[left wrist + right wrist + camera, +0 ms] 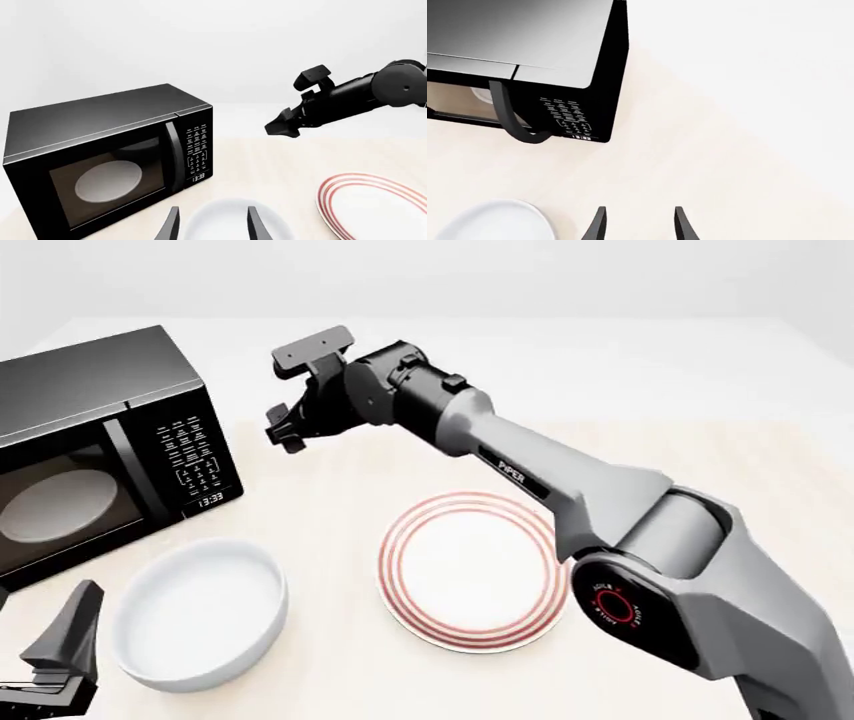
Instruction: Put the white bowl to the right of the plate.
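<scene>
The white bowl [200, 612] rests on the table at the front left, just left of the red-ringed plate [470, 570]. My left gripper [56, 665] hovers at the bowl's left side, open, its fingers apart and nothing held; in the left wrist view the bowl [230, 220] shows beyond the open left gripper [213, 227] and the plate [373, 210] lies off to one side. My right gripper [283, 430] reaches far across above the table near the microwave, open and empty. The right wrist view shows the right gripper [639, 225] over bare table and an edge of the bowl [494, 222].
A black microwave [94, 460] stands at the back left, door shut, with a dim greyish disc inside. The right arm [561, 490] stretches diagonally over the plate from the lower right. Bare tabletop [694, 470] lies right of the plate.
</scene>
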`<control>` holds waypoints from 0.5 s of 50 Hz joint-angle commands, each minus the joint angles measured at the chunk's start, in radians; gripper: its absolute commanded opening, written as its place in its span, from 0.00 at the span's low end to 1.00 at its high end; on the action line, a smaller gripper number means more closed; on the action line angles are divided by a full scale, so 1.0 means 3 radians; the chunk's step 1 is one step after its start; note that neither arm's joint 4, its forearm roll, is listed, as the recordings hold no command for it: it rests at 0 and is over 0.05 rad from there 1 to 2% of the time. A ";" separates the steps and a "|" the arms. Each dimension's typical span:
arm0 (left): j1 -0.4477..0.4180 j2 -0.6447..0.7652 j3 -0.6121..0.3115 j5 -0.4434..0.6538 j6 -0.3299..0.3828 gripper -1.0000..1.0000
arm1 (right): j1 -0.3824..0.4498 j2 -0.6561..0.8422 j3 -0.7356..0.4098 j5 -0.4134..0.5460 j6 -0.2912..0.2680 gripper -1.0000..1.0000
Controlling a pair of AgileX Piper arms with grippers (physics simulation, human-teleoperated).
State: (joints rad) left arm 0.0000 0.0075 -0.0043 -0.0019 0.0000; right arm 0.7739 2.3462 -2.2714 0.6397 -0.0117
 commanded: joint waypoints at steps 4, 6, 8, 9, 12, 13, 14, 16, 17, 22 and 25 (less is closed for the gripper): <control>0.0000 0.0000 0.0000 0.0000 0.0000 1.00 | 0.0184 0.0030 0.0286 -0.0073 0.0084 1.00; 0.0000 0.0000 0.0000 0.0000 0.0000 1.00 | 0.0219 0.0020 0.0340 -0.0112 0.0155 1.00; 0.0000 0.0000 0.0000 0.0000 0.0000 1.00 | 0.0226 0.0050 0.0338 -0.0102 0.0147 1.00; 0.0000 0.0000 0.0000 0.0000 0.0000 1.00 | 0.0234 0.0068 0.0330 -0.0093 0.0160 1.00; 0.0000 0.0000 0.0000 0.0000 0.0000 1.00 | 0.0218 0.0185 0.0175 0.0033 0.0154 1.00; 0.0000 0.0000 0.0000 0.0000 0.0000 1.00 | 0.0223 0.0178 0.0184 0.0024 0.0153 1.00; 0.0000 0.0000 0.0000 0.0000 0.0000 1.00 | 0.0223 0.0197 0.0148 0.0052 0.0146 1.00; 0.0000 0.0000 0.0000 0.0000 0.0000 1.00 | 0.0221 0.0256 0.0097 0.0074 0.0130 1.00; 0.0000 0.0000 0.0000 0.0000 0.0000 1.00 | 0.0234 0.0260 0.0097 0.0066 0.0160 1.00; 0.0000 0.0000 0.0000 0.0000 0.0000 1.00 | 0.0288 0.0280 0.0105 0.0059 0.0190 1.00; 0.0000 0.0000 0.0000 0.0000 0.0000 1.00 | 0.0338 0.0289 0.0152 0.0034 0.0224 1.00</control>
State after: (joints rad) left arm 0.0000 0.0075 -0.0043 -0.0019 0.0000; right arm 0.8450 2.4109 -2.2322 0.6502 0.0344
